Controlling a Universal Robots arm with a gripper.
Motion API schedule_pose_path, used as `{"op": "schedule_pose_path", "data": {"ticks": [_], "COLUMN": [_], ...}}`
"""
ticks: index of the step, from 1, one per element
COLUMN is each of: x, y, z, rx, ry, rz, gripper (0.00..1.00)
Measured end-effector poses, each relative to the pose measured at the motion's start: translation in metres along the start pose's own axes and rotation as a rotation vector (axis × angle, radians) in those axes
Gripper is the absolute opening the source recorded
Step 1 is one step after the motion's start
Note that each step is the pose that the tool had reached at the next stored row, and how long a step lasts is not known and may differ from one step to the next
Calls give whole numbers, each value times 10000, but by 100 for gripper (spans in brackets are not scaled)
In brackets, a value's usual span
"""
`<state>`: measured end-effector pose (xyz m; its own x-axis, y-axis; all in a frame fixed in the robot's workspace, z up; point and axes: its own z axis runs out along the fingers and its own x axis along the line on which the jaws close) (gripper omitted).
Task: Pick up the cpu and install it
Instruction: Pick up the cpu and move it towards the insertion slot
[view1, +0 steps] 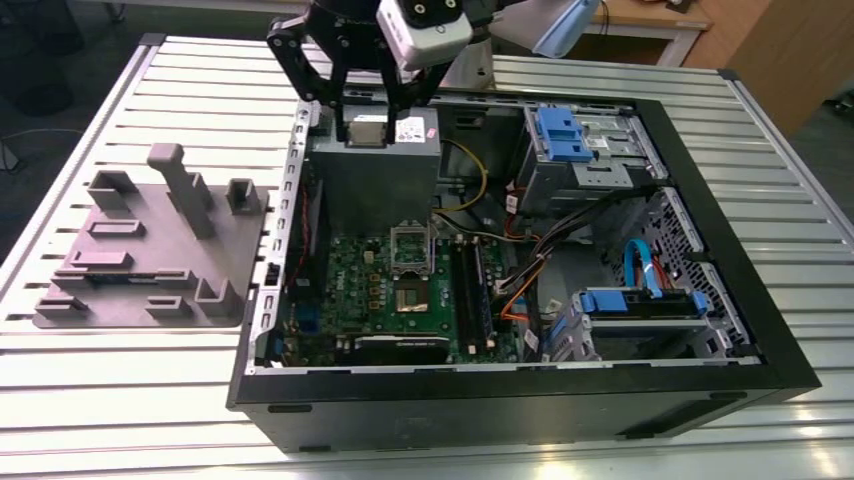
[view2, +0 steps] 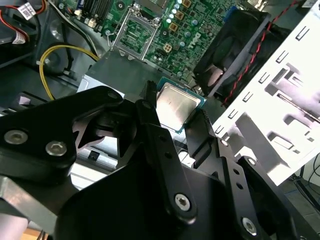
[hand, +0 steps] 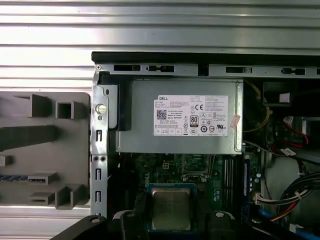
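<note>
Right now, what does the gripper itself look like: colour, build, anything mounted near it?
The gripper is matte black, built of flat jointed link plates with silver screws at the pivots. Its fingers narrow toward the tips. In the exterior view, a white-and-grey camera housing is mounted above it.

The gripper (view2: 174, 111) has matte black angular links, silver screws (view2: 181, 201) and a white wrist housing (view1: 424, 35).

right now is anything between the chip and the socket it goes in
nothing visible does: the gripper holds the chip in its jaws, and the socket on the green board lies open, no cable across it
</note>
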<state>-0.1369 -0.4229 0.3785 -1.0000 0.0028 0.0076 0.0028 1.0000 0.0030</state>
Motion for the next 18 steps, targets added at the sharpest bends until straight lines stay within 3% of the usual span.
{"op": "schedule_pose_path", "data": {"ticks": [11,18], "x": [-172,-326], "y": [0,1], "z": [-1,-2], "rx": [0,0], "ry": [0,0], "rz": [0,0], "gripper": [47,47]}}
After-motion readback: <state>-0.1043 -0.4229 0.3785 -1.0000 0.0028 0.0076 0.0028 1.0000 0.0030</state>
